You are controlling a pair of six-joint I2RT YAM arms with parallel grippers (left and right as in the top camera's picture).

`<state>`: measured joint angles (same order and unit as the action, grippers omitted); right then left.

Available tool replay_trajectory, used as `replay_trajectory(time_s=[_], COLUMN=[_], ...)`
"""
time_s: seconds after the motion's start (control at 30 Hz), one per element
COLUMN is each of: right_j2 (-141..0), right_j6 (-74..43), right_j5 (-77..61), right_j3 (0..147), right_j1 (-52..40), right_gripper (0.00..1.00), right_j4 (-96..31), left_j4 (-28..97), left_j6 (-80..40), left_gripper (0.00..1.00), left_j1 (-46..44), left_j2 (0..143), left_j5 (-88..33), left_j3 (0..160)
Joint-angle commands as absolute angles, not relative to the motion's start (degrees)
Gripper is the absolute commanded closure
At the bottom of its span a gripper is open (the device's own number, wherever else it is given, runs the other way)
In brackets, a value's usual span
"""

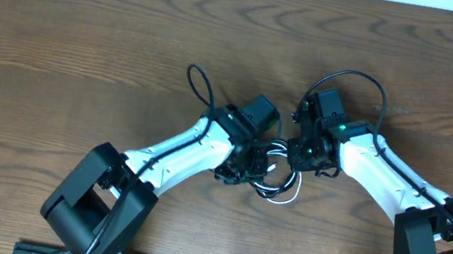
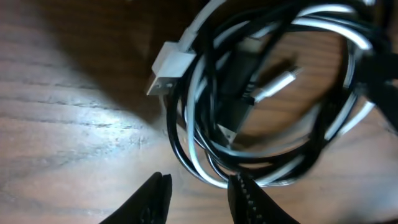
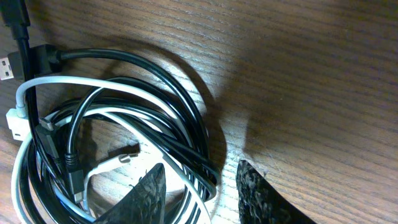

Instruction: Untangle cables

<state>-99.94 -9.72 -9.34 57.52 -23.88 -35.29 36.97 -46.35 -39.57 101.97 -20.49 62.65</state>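
Brown wooden table (image 1: 60, 16) runs wide and bare on the left, out to its left edge and up to the far edge under the pale wall strip, so we judge that side has plenty of room to drag a cord into.

Our left gripper (image 2: 199, 180) hangs low over the wood with its jaws partly apart. Bare table shows between them and we see nothing held. The bottom of the coil lies just beyond its fingertips.

At the middle, between the two arms and close to the near side, lie the cables (image 1: 278, 177). The black cable (image 2: 177, 140) and the white cable (image 2: 173, 62) are wound together in several shared loops, crossing over and under one another, with the plug ends tucked in or resting on the pile. By our reading the task is barely begun: no cord is free, and all the separating is left.

Our right gripper (image 3: 202, 171) also stands parted, straddling the right rim of the coil. Strands run through the gap, yet wood shows beside them, so we judge it not clamped.

Rightward the table is open again. The tight spots are the two wrists nearly meeting over the pile and the arm bases (image 1: 93, 206) along the near edge.
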Motion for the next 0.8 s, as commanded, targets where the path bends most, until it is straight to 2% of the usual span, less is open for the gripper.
replay_trajectory(time_s=[0.0, 0.13, 0.17, 0.27, 0.4, 0.57, 0.6, 0.77], right_j2=[-100.5, -100.5, -100.5, -100.5, -100.2, -98.2, -97.7, -96.9], right_j6=[-10.2, -10.2, -10.2, -10.2, -6.9, -6.2, -6.2, -6.9], right_j5=[-9.2, -9.2, -9.2, -9.6, -15.6, -21.6, -21.6, -21.5], right_j3=[57.1, 57.1, 57.1, 57.2, 58.2, 59.8, 59.8, 59.8], right_j1=[-24.0, -24.0, -24.0, -24.0, -23.1, -21.1, -20.7, -18.8], right_gripper=[0.67, 0.67, 0.66, 0.67, 0.7, 0.69, 0.68, 0.65], right_j4=[-35.3, -35.4, -35.4, -35.4, -36.2, -38.7, -39.3, -43.9], left_j4=[33.7, 31.0, 30.3, 28.1, 26.1, 24.5, 24.3, 24.3], left_j6=[-53.6, -56.3, -56.3, -56.2, -56.2, -56.0, -55.0, -40.6], left_gripper=[0.65, 0.65, 0.6, 0.59, 0.59, 0.64, 0.67, 0.68], left_j1=[-40.3, -40.3, -40.3, -40.3, -40.3, -40.3, -40.3, -39.7], left_j2=[103.0, 103.0, 103.0, 103.0, 103.0, 103.0, 103.0, 103.0], left_j5=[-17.3, -17.3, -17.3, -17.3, -16.8, -15.1, -15.2, -16.8], left_j3=[59.5, 58.7, 58.6, 58.5, 58.5, 58.5, 58.5, 60.1])
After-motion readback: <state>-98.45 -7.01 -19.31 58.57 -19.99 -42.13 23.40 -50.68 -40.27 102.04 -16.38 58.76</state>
